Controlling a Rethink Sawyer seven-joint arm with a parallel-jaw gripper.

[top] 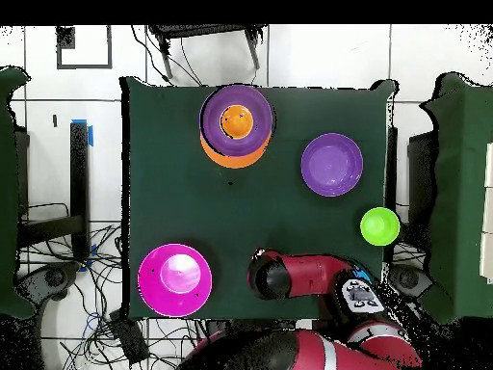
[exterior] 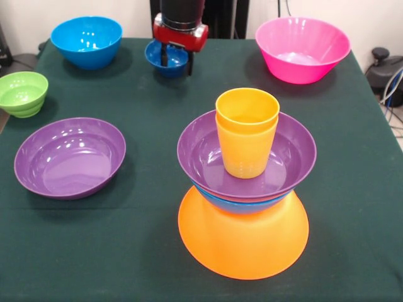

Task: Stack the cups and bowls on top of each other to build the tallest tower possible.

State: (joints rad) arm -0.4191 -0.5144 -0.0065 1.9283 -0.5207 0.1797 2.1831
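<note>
- Orange base bowl (exterior: pixel 243 242) sits upside down near the table's front edge in the front view; its wide rim on the cloth makes a steady foot for the tower (exterior: pixel 245 182).
- On it rests a blue bowl (exterior: pixel 242 202), only its rim showing, with a purple bowl (exterior: pixel 201 148) nested upright inside it.
- Two cups (exterior: pixel 247 129), orange in yellow as far as I can tell, stand upright in the purple bowl's middle, keeping the weight central.
- Gripper (exterior: pixel 176 60) hangs at the far side over the small dark blue bowl (exterior: pixel 157 56); its fingers straddle the right rim and look parted, one inside and one outside, but I cannot tell whether they pinch it.
- Judged from that, the dark blue bowl is the next piece; a rim grip suits a bowl too broad to span.
- Loose pieces lie well apart from the tower: a second purple bowl (exterior: pixel 69 157), green bowl (exterior: pixel 22 93), bright blue bowl (exterior: pixel 86 41), pink bowl (exterior: pixel 302 49).
- Overhead, the arm (top: pixel 308 275) covers the dark blue and bright blue bowls.
- Risk: the cups may tip if the next bowl lands off-centre.
</note>
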